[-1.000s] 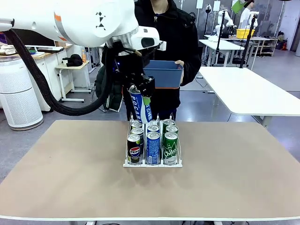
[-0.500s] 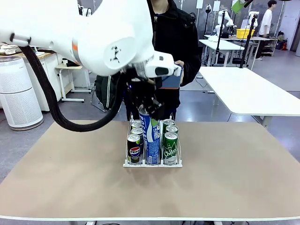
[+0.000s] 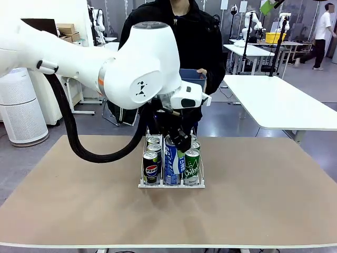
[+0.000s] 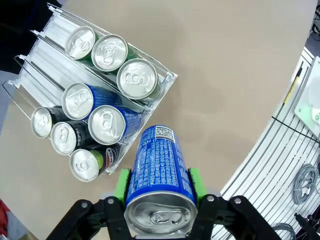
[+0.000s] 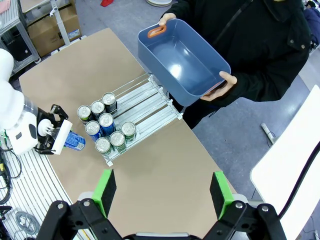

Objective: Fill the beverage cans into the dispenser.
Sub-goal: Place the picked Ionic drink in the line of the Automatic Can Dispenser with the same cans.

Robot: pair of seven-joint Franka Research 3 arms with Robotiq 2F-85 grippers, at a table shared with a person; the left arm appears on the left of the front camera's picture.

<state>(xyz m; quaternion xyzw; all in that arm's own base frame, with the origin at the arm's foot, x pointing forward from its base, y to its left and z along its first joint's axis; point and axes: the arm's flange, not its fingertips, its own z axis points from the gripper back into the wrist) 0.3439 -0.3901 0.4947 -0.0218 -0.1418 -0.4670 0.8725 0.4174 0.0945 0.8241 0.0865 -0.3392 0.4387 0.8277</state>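
My left gripper (image 3: 177, 139) is shut on a blue-and-white Pocari can (image 3: 171, 157), held nearly upright just off the front of the dispenser's middle lane. In the left wrist view the held can (image 4: 159, 170) sits between green pads (image 4: 121, 184), just off the front end of the white wire dispenser (image 4: 37, 60). Several beverage cans stand in its three lanes: green ones (image 4: 136, 80), blue ones (image 4: 106, 125), black ones (image 4: 84, 165). From high above, my right gripper (image 5: 163, 192) is open and holds nothing; below it are the dispenser (image 5: 145, 100) and the left gripper (image 5: 56, 136).
A person in a black jacket stands at the far side of the table, holding an empty blue bin (image 5: 182, 62) in both hands. The rear half of the dispenser lanes is bare. Brown table top (image 3: 263, 190) lies open on both sides of the rack.
My left arm has come down and toward the front of the rack, lowering the Pocari can from higher up near the rack's front to just off the front cans. The right gripper stays open.
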